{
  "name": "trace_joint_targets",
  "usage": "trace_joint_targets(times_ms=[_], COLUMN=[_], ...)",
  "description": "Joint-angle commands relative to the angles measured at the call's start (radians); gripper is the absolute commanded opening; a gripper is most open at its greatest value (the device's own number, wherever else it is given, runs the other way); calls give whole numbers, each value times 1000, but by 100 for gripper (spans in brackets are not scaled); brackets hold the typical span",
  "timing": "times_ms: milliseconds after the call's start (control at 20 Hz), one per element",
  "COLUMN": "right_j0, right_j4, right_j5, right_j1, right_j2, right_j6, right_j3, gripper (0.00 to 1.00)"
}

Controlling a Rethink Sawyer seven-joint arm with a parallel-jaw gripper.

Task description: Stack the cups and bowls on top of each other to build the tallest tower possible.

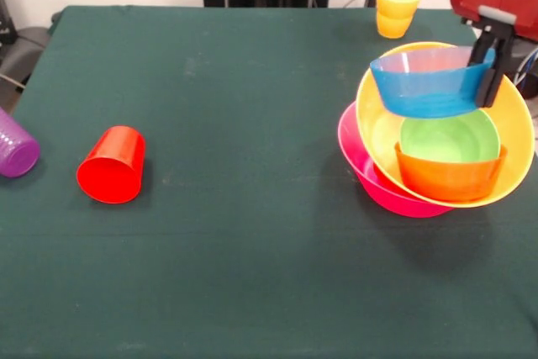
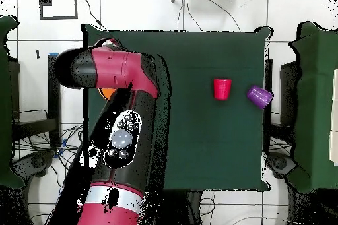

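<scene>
My gripper (image 1: 489, 81) is shut on the right rim of the small blue bowl (image 1: 424, 83) and holds it tilted just above the tower. The tower stands at the right: the pink bowl (image 1: 370, 176) outermost, the yellow-orange bowl (image 1: 517, 136) tilted in it, then a light green bowl (image 1: 385, 134) and the small orange bowl (image 1: 450, 178). The red cup (image 1: 111, 166) lies on its side at the left, but at the right in the overhead view (image 2: 222, 88). The purple cup (image 1: 15, 147) lies at the left edge, but at the right edge in the overhead view (image 2: 260, 96). A yellow cup (image 1: 397, 7) stands at the far edge.
The green table (image 1: 252, 250) carries everything. In the overhead view my arm (image 2: 112, 70) covers the tower and gripper; only an orange sliver (image 2: 105, 94) shows. The table's right edge runs close beside the tower.
</scene>
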Motion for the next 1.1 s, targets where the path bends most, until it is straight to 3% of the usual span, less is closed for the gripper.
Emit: trace_joint_targets(times_ms=[50, 1100], right_j0=[25, 82], right_j4=[24, 121], right_j5=[-29, -68], right_j1=[41, 78], right_j2=[13, -34], right_j6=[217, 229], right_j3=[129, 158], gripper=[0, 0])
